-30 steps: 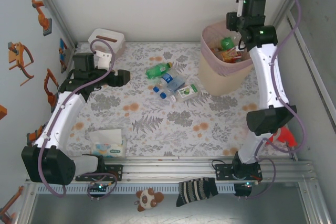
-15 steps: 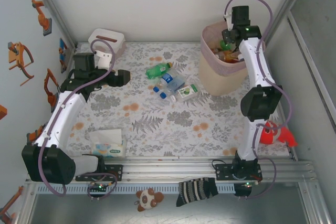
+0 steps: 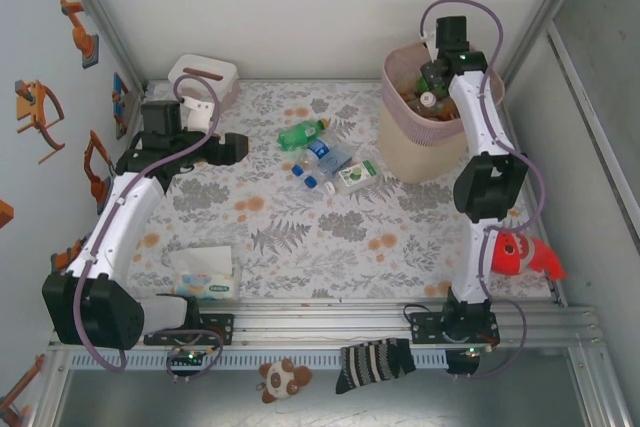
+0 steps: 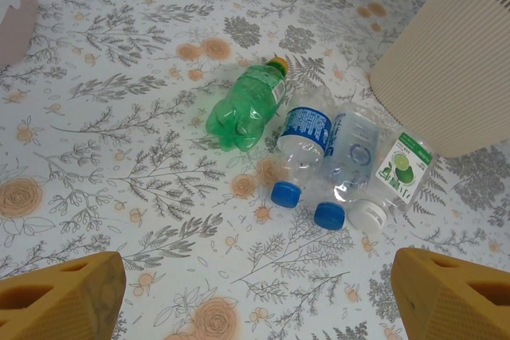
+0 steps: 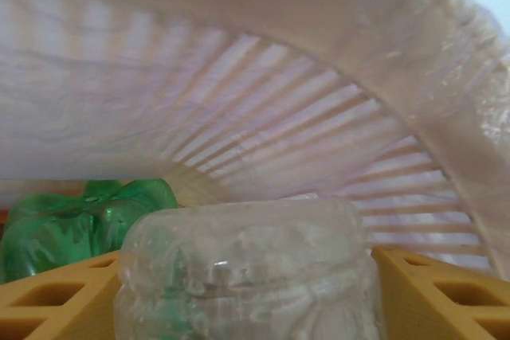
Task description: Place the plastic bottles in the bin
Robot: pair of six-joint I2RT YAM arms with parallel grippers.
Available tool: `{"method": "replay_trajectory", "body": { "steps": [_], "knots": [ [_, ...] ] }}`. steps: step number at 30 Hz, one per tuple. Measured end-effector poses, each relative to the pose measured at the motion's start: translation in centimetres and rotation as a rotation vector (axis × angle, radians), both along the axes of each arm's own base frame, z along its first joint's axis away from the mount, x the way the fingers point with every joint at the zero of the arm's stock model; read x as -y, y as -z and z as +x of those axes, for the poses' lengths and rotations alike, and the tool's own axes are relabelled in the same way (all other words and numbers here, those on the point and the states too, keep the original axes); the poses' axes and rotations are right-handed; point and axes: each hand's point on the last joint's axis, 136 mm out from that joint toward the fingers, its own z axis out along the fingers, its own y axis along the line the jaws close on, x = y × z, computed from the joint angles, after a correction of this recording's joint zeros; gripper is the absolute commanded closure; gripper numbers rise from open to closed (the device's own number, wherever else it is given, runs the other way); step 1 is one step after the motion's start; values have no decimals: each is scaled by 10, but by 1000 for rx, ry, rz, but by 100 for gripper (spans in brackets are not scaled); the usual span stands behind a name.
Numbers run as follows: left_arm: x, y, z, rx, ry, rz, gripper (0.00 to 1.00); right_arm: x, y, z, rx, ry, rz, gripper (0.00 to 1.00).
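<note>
Floral desk [image 3: 300,237] has four plastic bottles [image 4: 307,129] lying just left of the bin [image 3: 425,157]. Left gripper [image 4: 255,284] hangs spread wide; right gripper [image 3: 433,82] is down in the bin around a clear bottle [image 5: 247,276], can't tell if it's actually pinching.

White back wall [image 3: 300,7], floral table cover [image 3: 300,232] (grey leaves, orange blooms), aluminium rail [image 3: 330,325] in front

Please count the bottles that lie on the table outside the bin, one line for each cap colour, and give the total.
Green bottle, orange cap: 1
Clear bottles, blue caps: 2
Clear bottle, white cap: 1
Total: 4
</note>
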Motion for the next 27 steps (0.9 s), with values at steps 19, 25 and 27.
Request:
{"method": "replay_trajectory", "body": {
  "steps": [19, 25, 27],
  "knots": [
    [0, 1, 0, -3, 1, 0, 14, -11, -114, -53, 215, 26, 174, 53],
    [2, 1, 0, -5, 8, -7, 14, -8, -74, -45, 118, 55, 203, 72],
    [2, 1, -1, -5, 8, -9, 14, -4, -56, -39, 79, 73, 203, 73]
  ]
}}
